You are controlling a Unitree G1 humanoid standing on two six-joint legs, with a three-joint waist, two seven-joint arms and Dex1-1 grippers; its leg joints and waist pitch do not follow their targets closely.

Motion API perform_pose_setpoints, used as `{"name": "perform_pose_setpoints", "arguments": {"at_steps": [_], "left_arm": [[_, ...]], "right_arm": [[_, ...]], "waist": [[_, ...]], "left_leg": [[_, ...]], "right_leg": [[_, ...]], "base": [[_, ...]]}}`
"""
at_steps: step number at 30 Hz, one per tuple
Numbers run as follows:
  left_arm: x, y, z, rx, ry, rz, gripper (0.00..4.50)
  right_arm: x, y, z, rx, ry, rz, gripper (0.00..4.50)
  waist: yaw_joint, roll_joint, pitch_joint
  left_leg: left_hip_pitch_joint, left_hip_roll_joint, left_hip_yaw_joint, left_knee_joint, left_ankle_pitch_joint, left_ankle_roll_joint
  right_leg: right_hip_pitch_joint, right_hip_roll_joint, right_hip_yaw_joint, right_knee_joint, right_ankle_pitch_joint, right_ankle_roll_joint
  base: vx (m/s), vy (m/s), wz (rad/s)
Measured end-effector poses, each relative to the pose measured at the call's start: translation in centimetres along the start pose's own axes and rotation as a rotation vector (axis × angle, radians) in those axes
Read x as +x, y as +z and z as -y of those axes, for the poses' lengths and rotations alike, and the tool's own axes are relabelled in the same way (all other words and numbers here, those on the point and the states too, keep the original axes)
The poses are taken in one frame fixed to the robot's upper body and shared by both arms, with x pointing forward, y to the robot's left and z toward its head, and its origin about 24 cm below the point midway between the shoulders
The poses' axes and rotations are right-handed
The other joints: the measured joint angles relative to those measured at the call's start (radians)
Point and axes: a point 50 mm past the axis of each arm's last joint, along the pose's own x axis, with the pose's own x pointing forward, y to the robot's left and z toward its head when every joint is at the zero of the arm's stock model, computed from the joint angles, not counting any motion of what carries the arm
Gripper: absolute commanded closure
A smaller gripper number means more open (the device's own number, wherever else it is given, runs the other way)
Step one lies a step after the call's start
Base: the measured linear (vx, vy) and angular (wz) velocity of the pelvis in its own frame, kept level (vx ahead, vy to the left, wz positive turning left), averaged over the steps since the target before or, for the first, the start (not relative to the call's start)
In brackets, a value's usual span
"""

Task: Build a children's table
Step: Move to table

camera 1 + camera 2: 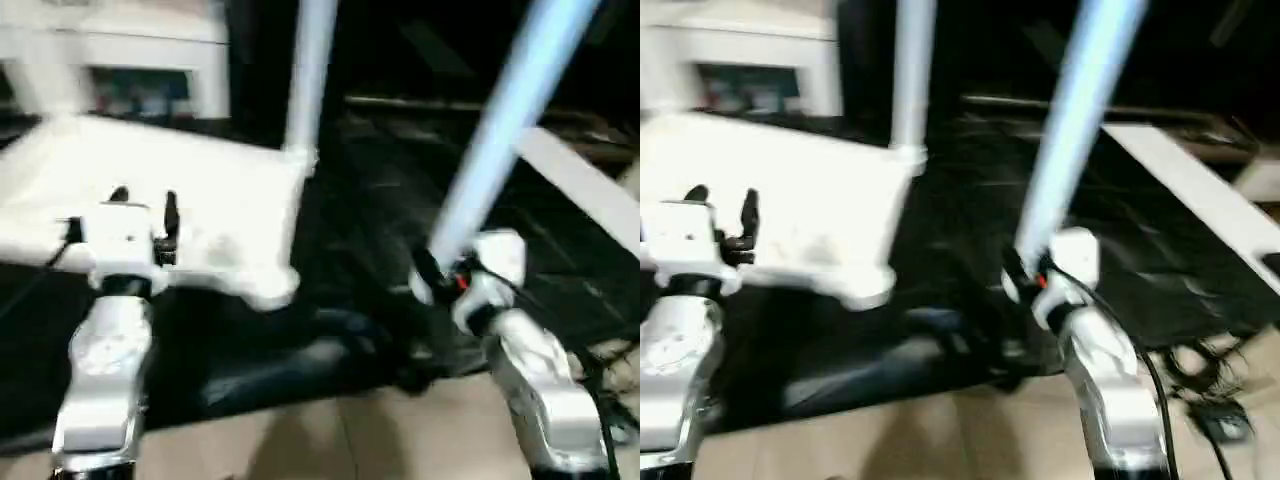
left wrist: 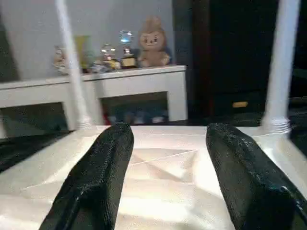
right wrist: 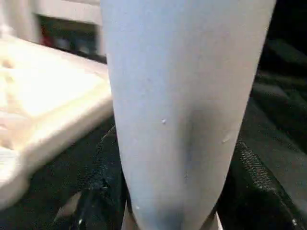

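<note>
The white table top [image 1: 200, 215] lies upside down on a black cloth, ribbed underside up. A white leg [image 1: 310, 75] stands upright in its far right corner socket, and another leg [image 2: 72, 67] stands in a far corner. My left gripper [image 1: 145, 215] hovers open over the top's near edge, its black fingers [image 2: 96, 177] spread with nothing between them. My right gripper [image 1: 440, 275] is shut on the lower end of a loose leg [image 1: 510, 120], which slants up and to the right, off the table top's right side. In the right wrist view the leg [image 3: 182, 110] sits between the jaws.
A white cabinet [image 2: 120, 88] with figurines and a plush toy stands behind the table top. A flat white board [image 1: 585, 185] lies on the black cloth [image 1: 380, 220] at the right. Cables [image 1: 1205, 400] trail on the tan floor near my right arm.
</note>
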Motion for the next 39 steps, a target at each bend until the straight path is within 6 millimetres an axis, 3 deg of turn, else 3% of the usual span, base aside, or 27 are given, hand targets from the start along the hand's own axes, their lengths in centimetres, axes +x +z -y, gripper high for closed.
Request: {"name": "perform_pose_setpoints", "arguments": {"at_steps": [1,2,3,4,5,6,7,8,9,10,11,12,13,14,15,18,21,23,25,30,32,35,36,37,38,39], "left_arm": [[0.1,0.0,0.4,-0.010,-0.009,-0.001,1.59],[0.2,0.0,0.5,-0.010,-0.005,0.000,1.59],[0.4,0.1,0.5,-0.003,0.004,0.005,1.59],[0.6,0.2,0.4,0.000,0.018,0.010,1.59],[0.8,0.3,0.2,0.006,0.036,0.015,1.59],[0.9,0.3,0.2,0.009,0.039,0.014,1.59],[0.9,0.1,0.0,0.013,0.045,0.007,1.59],[0.9,-0.3,0.1,0.010,0.043,-0.019,1.59],[0.9,-0.8,0.4,-0.001,0.036,-0.045,1.59],[0.9,-1.2,0.8,-0.004,0.023,-0.067,1.59],[0.9,-1.4,1.1,-0.006,0.006,-0.083,1.59],[1.0,-1.4,1.3,-0.010,-0.012,-0.083,1.59],[1.1,-1.3,1.6,-0.019,-0.036,-0.081,1.59],[1.2,-1.3,1.9,-0.024,-0.059,-0.082,1.59],[1.2,-1.3,2.0,-0.027,-0.066,-0.081,1.59],[1.1,-1.2,2.4,-0.047,-0.101,-0.070,1.59],[1.1,-1.1,3.1,-0.060,-0.137,-0.063,1.59],[1.1,-1.1,3.1,-0.059,-0.143,-0.063,1.59],[1.1,-1.1,2.9,-0.053,-0.144,-0.061,1.59],[1.2,-1.1,2.6,-0.042,-0.138,-0.061,1.59],[1.1,-1.1,2.6,-0.044,-0.143,-0.062,1.59],[1.1,-1.1,2.8,-0.048,-0.152,-0.061,1.59],[1.1,-1.2,2.7,-0.046,-0.151,-0.063,1.59],[1.1,-1.3,2.6,-0.041,-0.148,-0.067,1.59],[1.1,-1.5,2.1,-0.037,-0.132,-0.076,1.59],[1.1,-1.6,1.8,-0.029,-0.124,-0.081,1.59]], "right_arm": [[0.1,-0.4,0.0,0.003,0.000,-0.015,2.57],[0.2,-0.9,-0.2,0.013,0.006,-0.035,2.57],[0.3,-1.2,-0.3,0.028,-0.003,-0.045,2.57],[0.7,-1.3,-0.4,0.042,-0.010,-0.048,2.57],[0.9,-1.2,-0.5,0.050,-0.017,-0.042,2.57],[1.1,-0.9,-0.5,0.049,-0.025,-0.034,2.57],[1.4,-0.5,-0.5,0.043,-0.028,-0.020,2.57],[1.4,-0.3,-0.3,0.033,-0.039,-0.015,2.57],[1.3,-0.5,-0.1,0.028,-0.047,-0.023,2.57],[1.1,-0.8,0.1,0.027,-0.057,-0.033,2.57],[0.9,-1.0,0.4,0.030,-0.071,-0.041,2.57],[0.8,-1.0,0.6,0.032,-0.079,-0.041,2.57],[0.6,-1.2,0.7,0.035,-0.089,-0.047,2.57],[0.4,-1.6,0.8,0.040,-0.098,-0.060,2.57],[0.4,-1.7,0.7,0.047,-0.098,-0.066,2.57],[0.3,-1.7,1.0,0.046,-0.111,-0.067,2.57],[0.2,-1.6,1.5,0.041,-0.124,-0.061,2.57],[0.2,-1.6,1.4,0.041,-0.107,-0.056,2.57],[0.2,-1.6,1.2,0.047,-0.093,-0.053,2.57],[0.5,-1.6,0.3,0.059,-0.050,-0.043,2.57],[0.5,-1.6,0.2,0.056,-0.038,-0.044,2.57],[0.6,-1.6,0.0,0.046,-0.016,-0.045,2.57],[0.6,-1.6,-0.3,0.042,0.009,-0.047,2.57],[0.8,-1.6,-0.8,0.038,0.037,-0.049,2.57],[1.1,-1.5,-1.8,0.033,0.085,-0.048,2.57],[1.1,-1.6,-2.3,0.035,0.107,-0.048,2.57]], "waist": [[0.003,0.007,0.003],[0.005,0.015,0.005],[0.012,0.013,0.005],[0.027,0.015,0.006],[0.048,0.015,0.005],[0.064,0.009,0.002],[0.076,-0.008,-0.007],[0.096,-0.009,-0.007],[0.106,-0.007,-0.007],[0.113,-0.003,-0.006],[0.119,0.004,-0.004],[0.116,0.015,-0.004],[0.105,0.017,-0.001],[0.089,0.017,-0.001],[0.079,0.017,0.000],[0.069,0.014,0.002],[0.069,0.018,0.006],[0.065,0.021,0.006],[0.061,0.019,0.005],[0.058,0.011,-0.001],[0.069,0.013,-0.004],[0.083,0.015,-0.007],[0.082,0.012,-0.009],[0.076,0.010,-0.009],[0.060,0.005,-0.010],[0.049,0.001,-0.012]], "left_leg": [[0.001,-0.010,-0.011,-0.017,0.007,-0.008],[0.001,-0.028,-0.041,-0.036,0.013,-0.017],[0.002,-0.033,-0.056,-0.048,0.014,-0.020],[-0.002,-0.025,-0.055,-0.056,0.016,-0.023],[-0.011,-0.015,-0.055,-0.063,0.024,-0.035],[-0.023,-0.014,-0.053,-0.068,0.028,-0.042],[-0.035,-0.013,-0.049,-0.069,0.035,-0.049],[-0.042,0.005,-0.037,-0.066,0.037,-0.052],[-0.044,0.033,-0.010,-0.056,0.031,-0.054],[-0.043,0.073,0.028,-0.026,0.018,-0.053],[-0.030,0.124,0.058,0.008,0.016,-0.058],[-0.015,0.158,0.068,0.001,0.011,-0.077],[-0.017,0.176,0.090,-0.010,0.019,-0.084],[-0.017,0.182,0.104,-0.023,0.025,-0.081],[-0.015,0.184,0.109,-0.027,0.025,-0.081],[-0.002,0.188,0.131,-0.043,0.024,-0.080],[0.022,0.211,0.162,-0.052,0.015,-0.073],[0.035,0.224,0.168,-0.055,0.013,-0.072],[0.044,0.228,0.170,-0.057,0.013,-0.072],[0.055,0.217,0.180,-0.063,-0.004,-0.063],[0.047,0.215,0.187,-0.060,-0.013,-0.047],[0.041,0.213,0.181,-0.048,-0.035,-0.039],[0.046,0.209,0.163,-0.042,-0.045,-0.040],[0.048,0.195,0.139,-0.036,-0.055,-0.025],[0.056,0.162,0.074,-0.036,-0.068,-0.002],[0.066,0.137,0.029,-0.041,-0.076,0.011]], "right_leg": [[0.002,-0.002,0.001,-0.004,-0.004,-0.013],[0.005,0.002,0.012,0.008,-0.033,-0.060],[0.003,0.009,0.033,0.032,-0.045,-0.079],[0.002,0.015,0.047,0.056,-0.044,-0.077],[0.005,0.012,0.056,0.061,-0.042,-0.072],[0.007,0.004,0.069,0.038,-0.040,-0.071],[0.009,-0.007,0.080,0.007,-0.043,-0.018],[0.004,-0.009,0.073,-0.006,-0.021,0.048],[0.004,-0.010,0.061,-0.009,-0.016,0.043],[0.004,-0.010,0.049,-0.008,-0.015,0.044],[0.007,-0.010,0.035,-0.007,-0.009,0.041],[0.004,-0.012,0.016,-0.007,-0.004,0.041],[0.000,-0.017,0.006,-0.013,0.002,0.041],[-0.005,-0.019,0.006,-0.021,0.017,0.034],[-0.005,-0.021,0.005,-0.026,0.024,0.035],[-0.004,-0.036,-0.003,-0.030,0.022,0.041],[0.021,-0.038,-0.015,-0.055,0.021,0.043],[0.044,-0.038,-0.031,-0.080,0.021,0.043],[0.057,-0.036,-0.033,-0.097,0.021,0.044],[0.064,-0.040,-0.015,-0.104,0.017,0.048],[0.068,-0.038,-0.010,-0.107,0.005,0.055],[0.075,-0.033,-0.007,-0.112,-0.007,0.070],[0.074,-0.031,-0.008,-0.094,-0.019,0.077],[0.056,-0.037,-0.010,-0.058,-0.026,0.081],[0.013,-0.048,-0.002,0.030,-0.039,0.092],[-0.015,-0.052,0.010,0.060,-0.049,0.096]], "base": [[-0.107,0.101,0.71],[-0.070,0.054,0.70],[-0.070,0.054,0.70],[-0.074,-0.031,0.52],[-0.102,-0.119,0.31],[-0.102,-0.119,0.31],[-0.101,-0.174,0.17],[-0.104,-0.161,0.00],[-0.104,-0.161,0.00],[-0.092,-0.108,-0.16],[-0.017,-0.068,-0.30],[-0.017,-0.068,-0.30],[0.000,0.000,0.00],[-0.067,0.026,0.03],[-0.067,0.026,0.03],[0.000,0.000,0.00],[0.000,0.000,0.00],[0.070,0.033,-0.13],[0.091,0.044,-0.14],[0.127,0.023,-0.04],[0.136,-0.011,0.04],[0.165,-0.015,0.08],[0.186,-0.022,0.10],[0.167,-0.047,0.16],[0.075,-0.089,0.12],[0.075,-0.089,0.12]]}}
